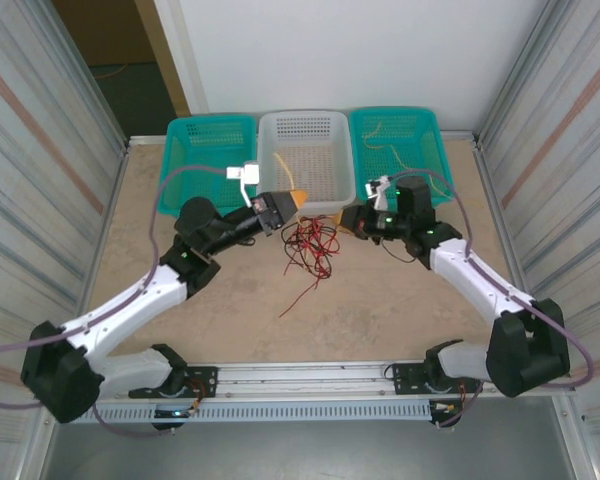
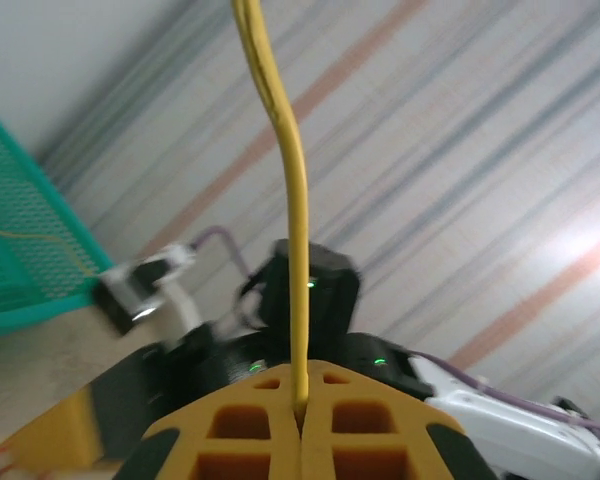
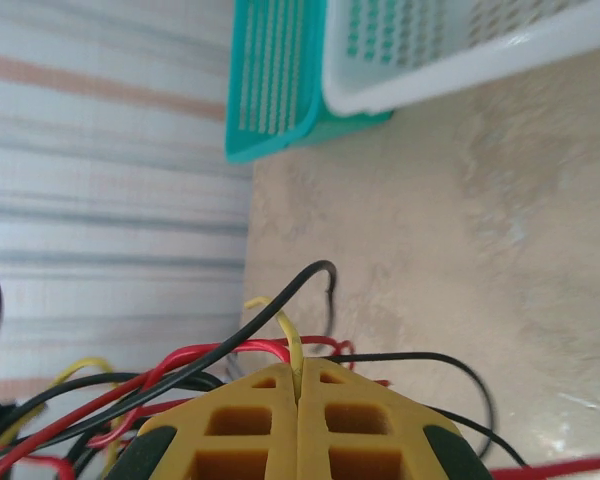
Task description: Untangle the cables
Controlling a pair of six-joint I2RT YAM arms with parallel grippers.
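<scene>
Left gripper closed, yellow cable pinched at tips. Cable's long axis runs up from gripper, toward white basket. Right gripper likewise closed on yellow strand; whether same cable cannot be told. Red and black cables heaped on worktop between the two grippers, bunched left of right gripper. White basket close beyond heap, so forward room judged tight. Open worktop left toward bases. Yellow likely best drawn out sideways, grippers parted.
</scene>
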